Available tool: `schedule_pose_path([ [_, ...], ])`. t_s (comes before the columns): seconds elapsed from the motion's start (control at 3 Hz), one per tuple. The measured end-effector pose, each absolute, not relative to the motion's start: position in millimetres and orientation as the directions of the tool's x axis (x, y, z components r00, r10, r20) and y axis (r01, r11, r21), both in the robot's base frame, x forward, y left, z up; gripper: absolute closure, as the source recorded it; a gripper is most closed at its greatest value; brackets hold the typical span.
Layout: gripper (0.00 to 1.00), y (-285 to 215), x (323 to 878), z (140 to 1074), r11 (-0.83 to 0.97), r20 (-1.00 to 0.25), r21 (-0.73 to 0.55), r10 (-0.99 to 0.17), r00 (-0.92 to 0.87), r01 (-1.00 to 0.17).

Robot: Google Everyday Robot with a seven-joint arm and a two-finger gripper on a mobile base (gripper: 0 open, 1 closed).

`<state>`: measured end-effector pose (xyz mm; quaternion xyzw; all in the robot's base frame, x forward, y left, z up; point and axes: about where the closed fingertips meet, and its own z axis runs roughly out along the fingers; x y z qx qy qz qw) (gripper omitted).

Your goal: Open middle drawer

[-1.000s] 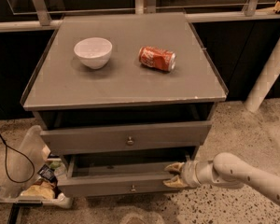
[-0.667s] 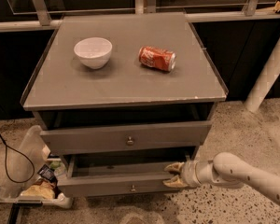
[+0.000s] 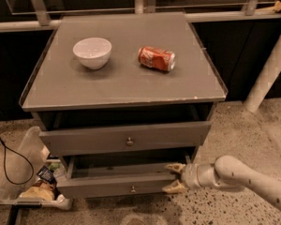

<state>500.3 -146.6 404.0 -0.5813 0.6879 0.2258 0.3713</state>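
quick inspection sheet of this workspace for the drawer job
surface: grey cabinet top, holding a white bowl and a red can lying on its side
job's things: middle drawer pulled partly out, small knob at the centre of its front
clutter: clear bin of packets on the floor, left of the cabinet
grippers: gripper at the right end of the middle drawer's front
cables: black cable looping at the left
surroundings: speckled floor, white pole at the right

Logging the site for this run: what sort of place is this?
Probably an indoor test area: grey drawer cabinet, speckled floor, railing behind. The gripper is at the middle drawer's right end.
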Motion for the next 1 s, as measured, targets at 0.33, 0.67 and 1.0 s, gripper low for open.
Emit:
schedule_pose_path([
  [0.33,0.14,-146.6,500.3,407.0,0.222,-0.773,-0.121,-0.632,-0.049,-0.967],
  [0.67,0.37,-155.6,475.7,397.1,0.220,-0.787,-0.105,-0.614,-0.054,-0.970],
  [1.0,0.61,-154.2,476.3,403.8,0.220,-0.788,-0.105,-0.614,-0.054,-0.970],
])
